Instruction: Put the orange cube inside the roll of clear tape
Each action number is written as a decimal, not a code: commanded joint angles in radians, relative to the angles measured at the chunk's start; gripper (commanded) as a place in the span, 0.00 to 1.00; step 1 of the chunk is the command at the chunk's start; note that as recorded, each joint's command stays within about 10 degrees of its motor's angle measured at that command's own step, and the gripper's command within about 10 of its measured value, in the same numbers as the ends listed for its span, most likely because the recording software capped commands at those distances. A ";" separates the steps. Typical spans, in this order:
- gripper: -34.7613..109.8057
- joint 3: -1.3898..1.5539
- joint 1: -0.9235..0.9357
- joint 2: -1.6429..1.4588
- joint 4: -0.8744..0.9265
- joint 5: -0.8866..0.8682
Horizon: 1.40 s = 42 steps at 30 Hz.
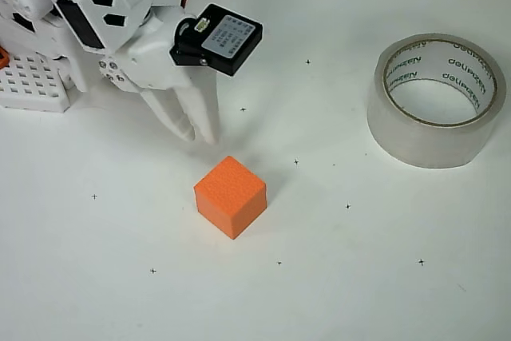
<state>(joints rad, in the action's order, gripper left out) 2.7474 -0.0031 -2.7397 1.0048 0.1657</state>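
Observation:
The orange cube [231, 196] sits on the white table a little left of centre in the overhead view, turned so one corner faces the bottom of the picture. The roll of clear tape [437, 97] lies flat at the right, its hole facing up and showing bare table. My white gripper [199, 133] hangs above and to the upper left of the cube, fingertips pointing down toward it with a short gap between tips and cube. The two fingers lie close together with nothing between them.
A white perforated block [32, 84] stands at the left edge beside the arm's base, with a tiny orange sliver [3, 57] against it. Small black cross marks dot the white table [343, 277].

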 commanded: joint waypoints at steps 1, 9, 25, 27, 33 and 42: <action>0.37 -0.124 0.002 0.043 -0.037 0.037; 0.42 -0.164 0.020 0.117 -0.051 0.054; 0.46 -0.249 0.048 0.276 -0.163 0.123; 0.46 -0.275 0.054 0.314 -0.163 0.129; 0.47 -0.371 0.057 0.456 -0.164 0.153; 0.49 -0.407 0.060 0.514 -0.192 0.170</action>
<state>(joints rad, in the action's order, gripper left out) 2.4160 0.0476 -2.2105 0.8191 0.3252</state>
